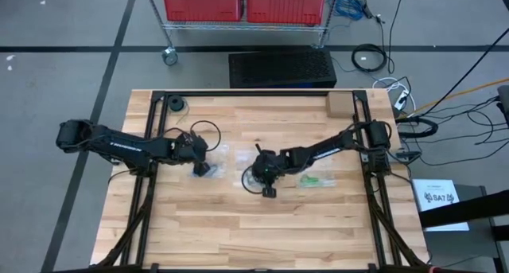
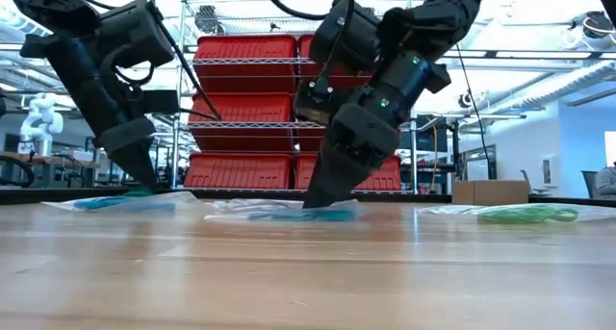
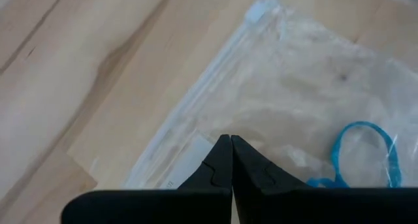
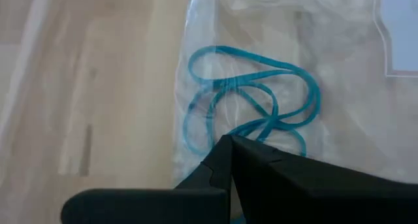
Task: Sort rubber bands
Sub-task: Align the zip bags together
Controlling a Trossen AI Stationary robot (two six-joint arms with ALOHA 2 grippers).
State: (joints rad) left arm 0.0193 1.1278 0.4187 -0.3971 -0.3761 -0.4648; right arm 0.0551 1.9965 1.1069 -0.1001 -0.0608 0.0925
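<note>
Both claws are pressed together. The right gripper [image 4: 230, 140] tips onto the blue rubber bands [image 4: 251, 93] inside a clear bag [image 4: 339, 119]; the left gripper [image 3: 230, 140] sits nearby toward the table [image 1: 238, 225] edge, on another bag [image 3: 287, 87].

— Can we read anything here?
— Only one thing: a white sheet [image 1: 440, 200] off the table's right edge carries dark print that looks like "SA7".
— And the white label on the bag [image 4: 396, 29]?
— We see no lettering on it.
— The red bins [image 2: 252, 107]?
— No writing that we can read.
</note>
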